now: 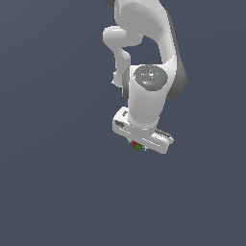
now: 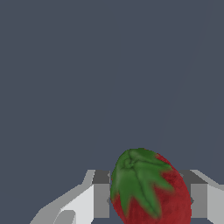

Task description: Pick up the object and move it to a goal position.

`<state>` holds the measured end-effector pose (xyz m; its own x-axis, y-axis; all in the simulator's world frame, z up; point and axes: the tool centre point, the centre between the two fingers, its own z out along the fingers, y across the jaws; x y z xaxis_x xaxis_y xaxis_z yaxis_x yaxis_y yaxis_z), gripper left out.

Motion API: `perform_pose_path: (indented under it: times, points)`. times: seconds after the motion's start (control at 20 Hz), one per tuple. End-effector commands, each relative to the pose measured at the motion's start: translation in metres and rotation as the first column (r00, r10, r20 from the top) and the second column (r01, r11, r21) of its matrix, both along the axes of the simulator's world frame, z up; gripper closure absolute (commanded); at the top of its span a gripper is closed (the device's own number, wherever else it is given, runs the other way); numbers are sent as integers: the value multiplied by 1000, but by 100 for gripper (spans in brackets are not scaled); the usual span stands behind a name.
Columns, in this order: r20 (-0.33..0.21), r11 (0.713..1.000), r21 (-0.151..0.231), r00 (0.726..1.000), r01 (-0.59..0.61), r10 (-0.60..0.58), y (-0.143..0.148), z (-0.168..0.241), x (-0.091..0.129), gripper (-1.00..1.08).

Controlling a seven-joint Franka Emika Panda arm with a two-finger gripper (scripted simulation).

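Gripper [image 2: 151, 200] fingers are closed on the strawberry [image 2: 148, 188], one grey finger [image 2: 101, 199] on each side, squeezing it. One strawberry is there, red with green leaves on top. From the exterior view, it [image 1: 137, 146] peeks out tiny under the one white arm [image 1: 149, 96], with grey all around.

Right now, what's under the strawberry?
The strawberry sits between the gripper's fingers. Beyond it, only plain grey surface shows. The patch directly beneath the berry is covered, so contact cannot be seen.
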<state>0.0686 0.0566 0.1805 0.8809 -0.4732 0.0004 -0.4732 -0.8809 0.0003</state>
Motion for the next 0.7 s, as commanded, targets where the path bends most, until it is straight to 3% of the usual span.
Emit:
perform_pose_path:
  times: [0.0,0.3,0.65]
  points:
    - [0,1000,0,1000,1,-1,16,25,3,108]
    - [0,1000,0,1000,1,-1,49,73,10,108]
    - [0,1000,0,1000,0,0,69,103,15,108]
